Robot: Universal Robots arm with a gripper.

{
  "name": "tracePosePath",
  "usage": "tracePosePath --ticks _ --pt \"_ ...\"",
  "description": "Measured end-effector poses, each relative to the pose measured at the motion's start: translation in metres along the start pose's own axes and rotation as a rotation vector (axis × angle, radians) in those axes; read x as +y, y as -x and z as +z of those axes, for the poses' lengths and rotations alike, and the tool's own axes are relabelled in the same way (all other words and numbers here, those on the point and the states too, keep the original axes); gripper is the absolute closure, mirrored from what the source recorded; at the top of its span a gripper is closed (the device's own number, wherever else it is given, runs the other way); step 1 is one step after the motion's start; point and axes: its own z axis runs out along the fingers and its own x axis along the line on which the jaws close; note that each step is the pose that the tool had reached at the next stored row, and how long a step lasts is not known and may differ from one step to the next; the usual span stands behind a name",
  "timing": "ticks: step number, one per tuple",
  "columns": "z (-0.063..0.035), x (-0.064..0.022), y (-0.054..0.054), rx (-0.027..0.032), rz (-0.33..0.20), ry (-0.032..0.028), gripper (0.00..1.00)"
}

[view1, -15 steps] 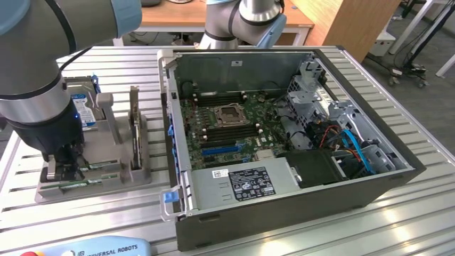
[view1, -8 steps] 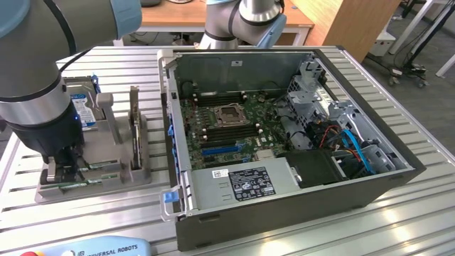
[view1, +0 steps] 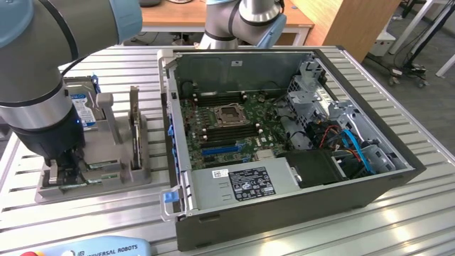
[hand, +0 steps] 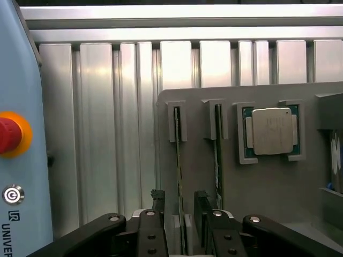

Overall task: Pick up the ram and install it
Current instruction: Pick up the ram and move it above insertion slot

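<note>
Caller: Table (view1: 85,213) of ribbed aluminium slats under everything, and on it the big open computer case (view1: 284,208), open side up, towards the exterior view's right.

Spotter: And the grey-and-blue Universal Robots arm (view1: 35,69) looms large at the exterior view's left, reaching down beside that case.

Caller: Inside the case there's the green motherboard (view1: 213,138), with the processor socket (view1: 229,114) in the middle and long black slots (view1: 213,100) flanking it. The power supply (view1: 245,184) sits at the near edge.

Spotter: Now the grey holder (view1: 106,181), just beside the case on the exterior view's left. A hard drive (view1: 84,109) with a blue label stands at its far end.

Caller: The blue teach pendant (hand: 21,107) lies on the slats near the holder (its red stop button (hand: 8,134) is plain to see in the wrist view).

Spotter: The square silver processor (hand: 272,131) is lying flat in its pocket on the holder.

Caller: And there's the ram (hand: 178,160)! It stands on edge in a slot of the holder, with a second stick (hand: 218,155) parallel, just beside it.

Spotter: The gripper (hand: 179,199) is right down on it. The black fingers (hand: 158,201) are spread, one on each side of the ram, with a sliver of gap showing on both flanks.

Caller: So it's straddling, not squeezing. The ram sits in the holder, well apart from the motherboard's slots.
</note>
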Motion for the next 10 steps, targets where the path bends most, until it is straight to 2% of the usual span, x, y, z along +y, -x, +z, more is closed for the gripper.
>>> tracePosePath --ticks 10 --pt "0.0048 -0.0002 -0.0002 0.0004 -0.009 0.0003 0.64"
